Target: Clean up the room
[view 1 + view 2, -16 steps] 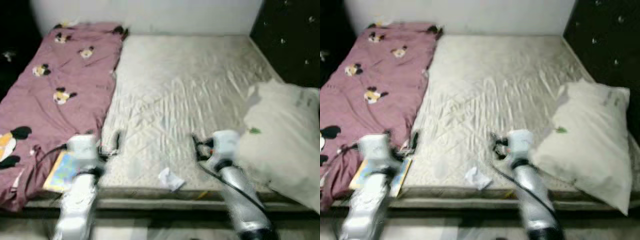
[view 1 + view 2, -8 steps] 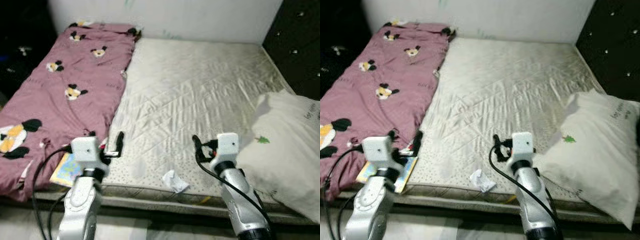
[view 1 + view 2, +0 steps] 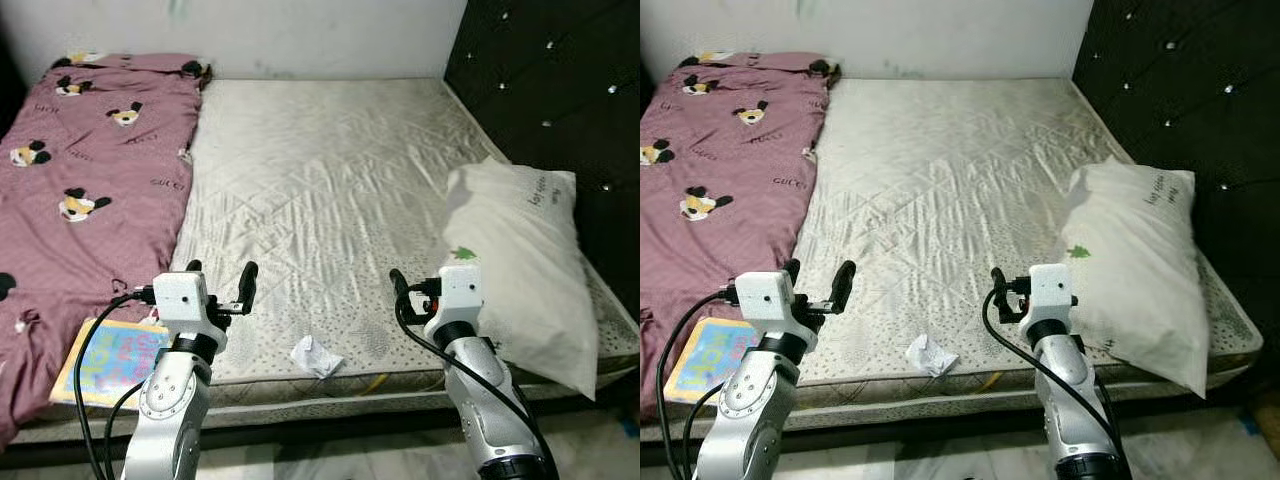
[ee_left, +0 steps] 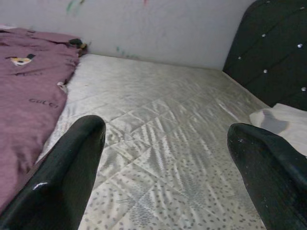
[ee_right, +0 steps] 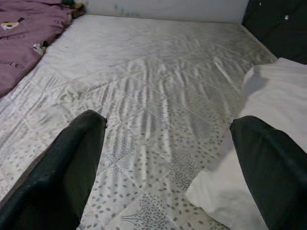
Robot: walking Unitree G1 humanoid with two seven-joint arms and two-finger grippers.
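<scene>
One mattress (image 3: 330,190), one pillow (image 3: 525,260), one blanket (image 3: 80,180), one book (image 3: 100,358), one paper wad (image 3: 314,356).

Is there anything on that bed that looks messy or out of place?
A crumpled white scrap of paper lies near the mattress's front edge. A colourful picture book sits on the maroon cartoon-print blanket. The white pillow overhangs the front right corner of the bare quilted mattress.
</scene>
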